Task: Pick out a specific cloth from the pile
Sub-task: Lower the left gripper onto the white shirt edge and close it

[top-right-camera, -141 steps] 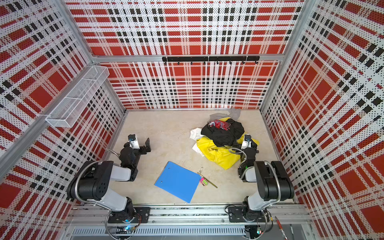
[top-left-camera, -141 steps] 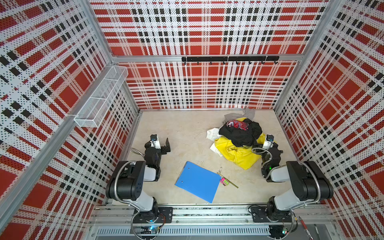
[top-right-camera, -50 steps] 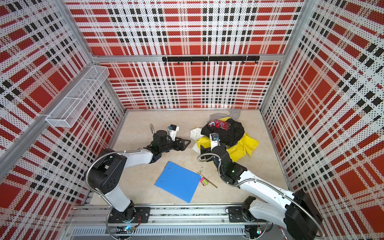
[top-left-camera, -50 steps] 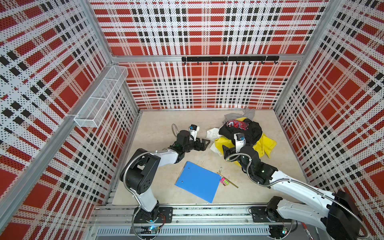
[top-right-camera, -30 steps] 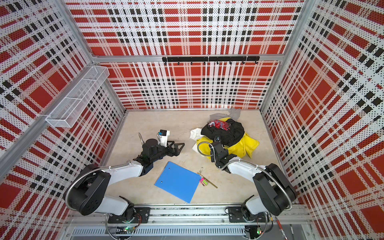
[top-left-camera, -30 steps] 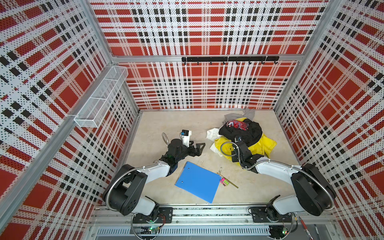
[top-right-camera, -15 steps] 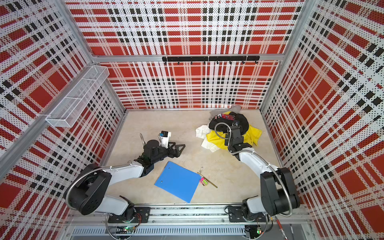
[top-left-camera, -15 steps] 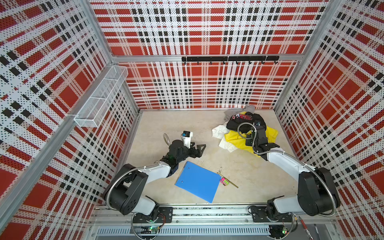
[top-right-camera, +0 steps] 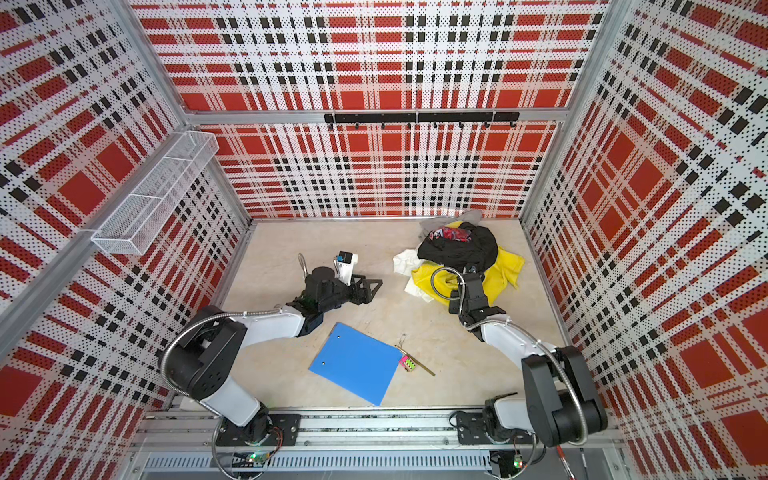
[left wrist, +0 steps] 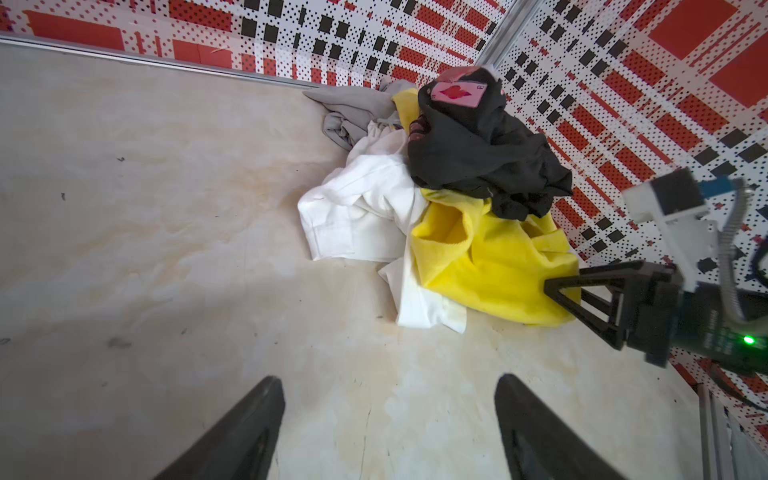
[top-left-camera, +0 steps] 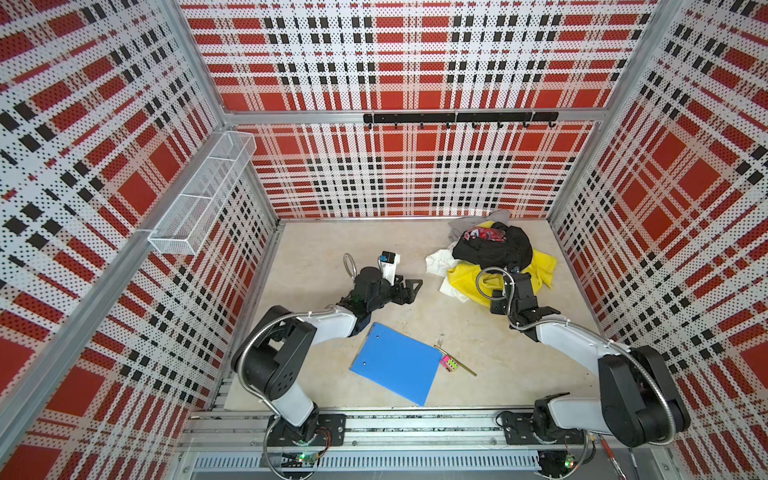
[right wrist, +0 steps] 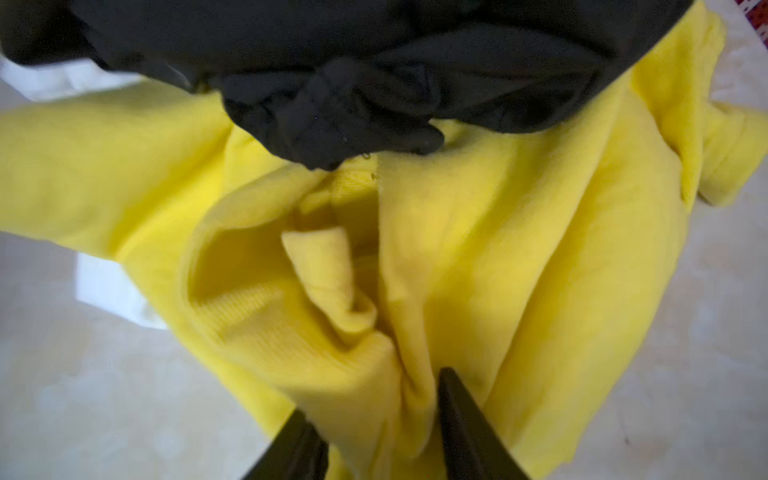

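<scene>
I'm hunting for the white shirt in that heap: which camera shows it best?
The left wrist view: the white cloth lies broad and close, spilling from beneath the black garment and yellow garment. Both top views show only a small white patch; the right wrist view, just slivers.

Cloth [top-left-camera: 436,262] apparently beneath pile [top-left-camera: 494,249].
</scene>
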Robot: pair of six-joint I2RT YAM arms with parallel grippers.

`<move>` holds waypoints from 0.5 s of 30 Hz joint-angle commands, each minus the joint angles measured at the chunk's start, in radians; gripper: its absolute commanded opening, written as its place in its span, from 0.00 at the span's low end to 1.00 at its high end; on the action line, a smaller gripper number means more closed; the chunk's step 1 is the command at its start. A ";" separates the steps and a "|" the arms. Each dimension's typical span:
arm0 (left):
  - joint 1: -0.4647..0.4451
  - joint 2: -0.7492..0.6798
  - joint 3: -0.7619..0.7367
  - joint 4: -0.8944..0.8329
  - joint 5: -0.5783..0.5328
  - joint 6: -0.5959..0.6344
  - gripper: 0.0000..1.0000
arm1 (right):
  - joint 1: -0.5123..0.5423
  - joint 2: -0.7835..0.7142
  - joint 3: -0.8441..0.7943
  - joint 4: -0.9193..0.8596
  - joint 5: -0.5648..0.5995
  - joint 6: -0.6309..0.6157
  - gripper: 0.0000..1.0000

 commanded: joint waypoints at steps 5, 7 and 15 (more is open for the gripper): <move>-0.014 0.155 0.185 -0.094 0.020 0.017 0.81 | 0.006 -0.258 -0.027 -0.008 -0.148 0.011 0.76; -0.014 0.193 0.235 -0.114 -0.006 0.013 0.81 | 0.007 -0.307 -0.028 -0.026 -0.168 0.013 0.80; -0.011 0.376 0.502 -0.256 -0.090 0.055 0.82 | 0.011 -0.428 -0.014 -0.101 -0.165 0.013 0.82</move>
